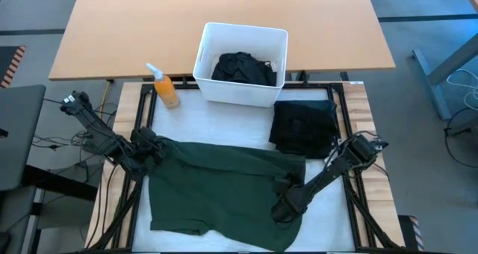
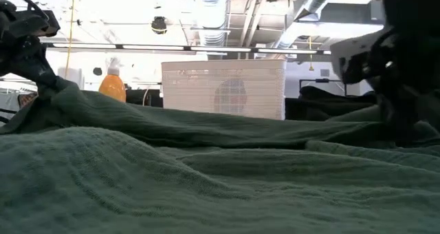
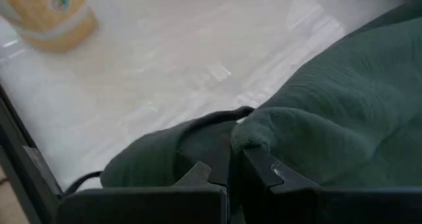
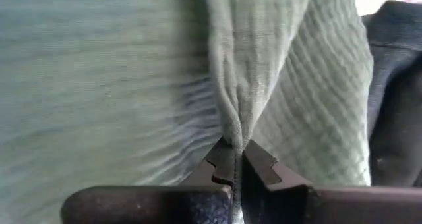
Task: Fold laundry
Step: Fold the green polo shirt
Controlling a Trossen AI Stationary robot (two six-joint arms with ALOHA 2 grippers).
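bin (image 1: 240, 67) (black clothes inside) | bottle (image 1: 165, 87) beside | green shirt (image 1: 216, 187) spread

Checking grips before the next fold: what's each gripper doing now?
Left gripper: shut on the dark green garment.
Right gripper: shut on the same garment.

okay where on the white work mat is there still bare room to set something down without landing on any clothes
Bare mat shows between the orange bottle, the white bin and the green garment, and a narrow strip beside the folded black garment. The near half is crowded: the green garment covers it, pinched by the left gripper and right gripper.
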